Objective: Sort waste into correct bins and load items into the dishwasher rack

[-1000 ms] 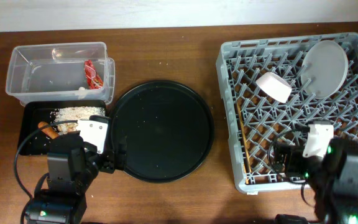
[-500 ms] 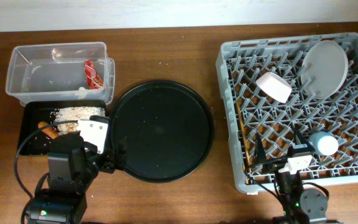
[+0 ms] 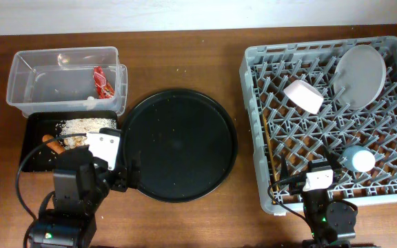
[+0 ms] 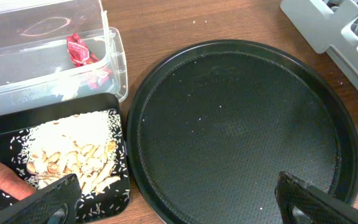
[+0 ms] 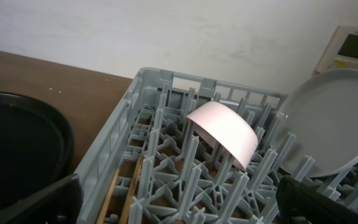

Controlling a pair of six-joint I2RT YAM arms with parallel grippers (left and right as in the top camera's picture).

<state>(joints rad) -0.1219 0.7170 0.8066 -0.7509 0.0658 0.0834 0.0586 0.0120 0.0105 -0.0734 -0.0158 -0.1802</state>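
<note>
The grey dishwasher rack (image 3: 253, 103) holds the pale plate (image 3: 361, 74), the white bowl (image 3: 303, 96), the light-blue cup (image 3: 358, 158) and the chopsticks (image 3: 269, 155). The red wrapper (image 3: 102, 81) lies in the clear tub (image 3: 60, 79). The sausage (image 3: 52, 145) and the beige scraps (image 3: 81, 127) lie in the black rectangular tray (image 3: 33, 138). My left gripper (image 4: 179, 205) is open and empty over the seam between that tray and the round tray. My right gripper (image 5: 179, 205) is open and empty at the rack's front edge, left of the cup.
A large round black tray (image 3: 180, 143) lies between the bins and the rack. The rack's near wall (image 5: 114, 149) is beneath my right gripper, and the chopsticks (image 5: 135, 186) are just to its left. The bowl (image 5: 225, 134) and the plate (image 5: 334, 121) stand behind.
My right arm has drawn back and to the left off the rack's front right corner. The light-blue cup it covered now sits uncovered in the rack. The left arm has not moved.
</note>
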